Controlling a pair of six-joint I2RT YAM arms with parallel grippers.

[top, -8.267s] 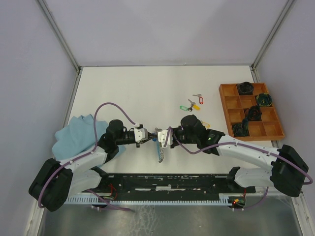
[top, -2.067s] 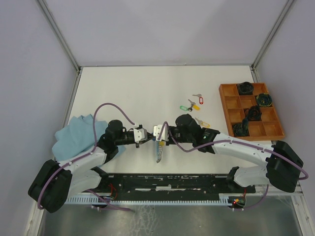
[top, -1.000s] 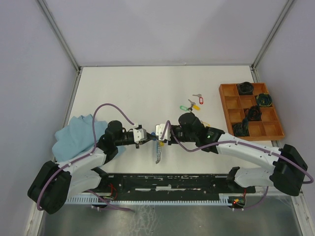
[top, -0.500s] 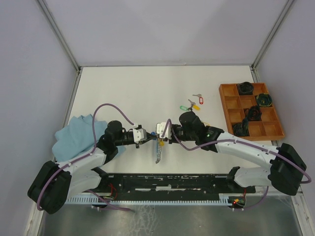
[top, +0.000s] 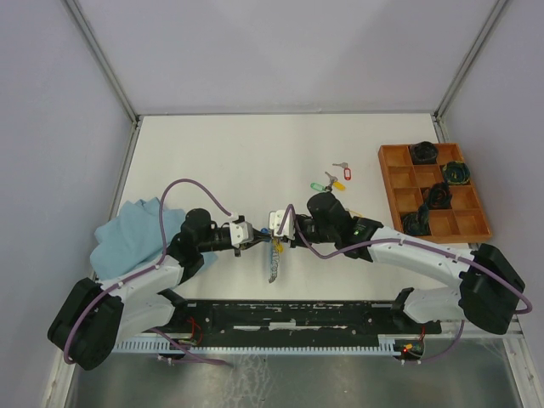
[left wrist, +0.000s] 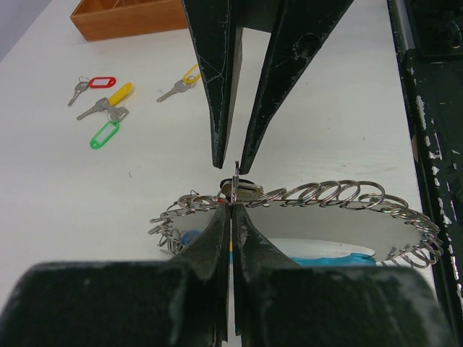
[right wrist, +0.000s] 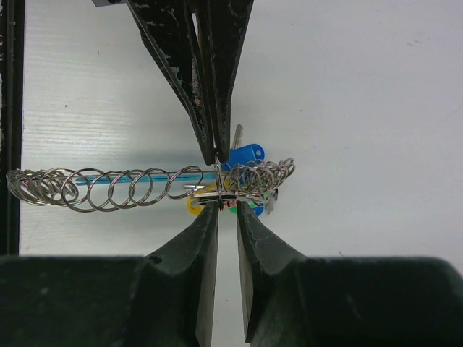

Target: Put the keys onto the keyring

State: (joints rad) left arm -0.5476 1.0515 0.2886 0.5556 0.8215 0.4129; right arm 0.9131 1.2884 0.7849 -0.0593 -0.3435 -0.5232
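Inspection of the threading station, both arms meeting at mid-table.

**Left gripper** point(left wrist: 231, 211): jaws fully closed on a thin wire of the large thin grey metal keyring with a bright blue sleeve point(top: 272, 262). The ring hangs off the white table point(top: 221, 161) between the two arms. It is judged to be held there so that the other arm can work on a fixed, raised target.

**Right gripper** point(right wrist: 227, 208): claw narrow, jaws slightly apart. They bracket a fine wire loop directly opposite the left fingertips. No firm clamp on it can be confirmed.

**Keyring load:** a continuous silver wire coil runs along it. A silver key with a blue oblong tag point(right wrist: 244, 154) and a yellow tag point(right wrist: 194, 207) sit at the gripped end, so the task is judged to be partly done.

**Loose keys:** the red-tagged point(left wrist: 101, 81), yellow-tagged point(left wrist: 118, 92) and green-tagged point(left wrist: 105, 135) keys lie together well beyond the grippers. A further yellow-tagged key point(left wrist: 187, 76) lies nearer the orange wooden compartment tray point(top: 389, 183). None is held.

**Risk:** the wire is thin, and a slight misalignment between the opposing tips may let it slip.
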